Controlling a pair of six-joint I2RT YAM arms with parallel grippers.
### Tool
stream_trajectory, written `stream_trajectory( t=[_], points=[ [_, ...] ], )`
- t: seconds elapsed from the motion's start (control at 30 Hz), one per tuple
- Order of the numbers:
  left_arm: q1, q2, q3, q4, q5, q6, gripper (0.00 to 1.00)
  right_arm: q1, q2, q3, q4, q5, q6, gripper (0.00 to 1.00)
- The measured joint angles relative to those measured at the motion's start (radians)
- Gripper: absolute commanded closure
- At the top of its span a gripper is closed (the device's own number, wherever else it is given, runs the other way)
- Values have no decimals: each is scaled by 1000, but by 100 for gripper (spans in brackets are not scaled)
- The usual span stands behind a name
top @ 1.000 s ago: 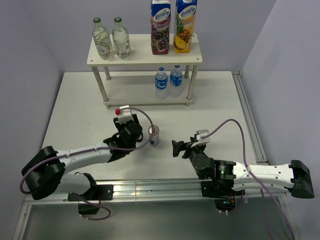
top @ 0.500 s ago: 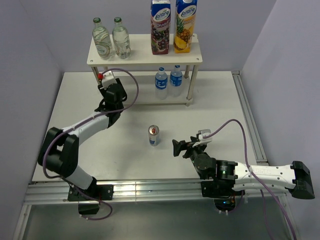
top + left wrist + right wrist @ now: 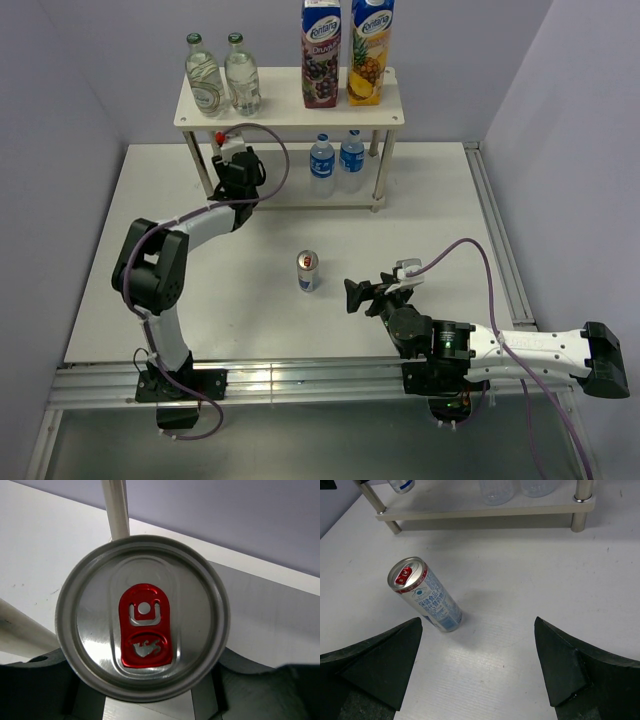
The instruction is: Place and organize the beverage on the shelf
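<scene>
left claw (image 3: 238, 168) is clamped on a silver can (image 3: 143, 630), at the left end of the shelf (image 3: 290, 125) by its lower tier. right claw (image 3: 477, 625) rests with fingers wide apart, near the second can (image 3: 424, 596), which stands upright on the table (image 3: 430, 200).

A white table (image 3: 450, 220) carries a two-tier shelf (image 3: 290, 122) of pale boards, standing on thin posts at the far edge. One silver can (image 3: 308, 271) stands upright near the table's middle, well apart from the shelf. A metal rail (image 3: 497, 240) runs along the right side.
</scene>
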Motion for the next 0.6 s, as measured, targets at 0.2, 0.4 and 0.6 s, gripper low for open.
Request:
stream_trajectory(
  t=[0.2, 0.4, 0.6],
  points=[
    [0, 32, 0, 5, -19, 10, 99, 0, 2, 0, 2, -1, 0, 0],
    [5, 55, -10, 27, -26, 10, 52, 0, 8, 0, 8, -2, -3, 0],
    [14, 74, -12, 54, -23, 7, 24, 0, 7, 0, 8, -1, -3, 0]
  ],
)
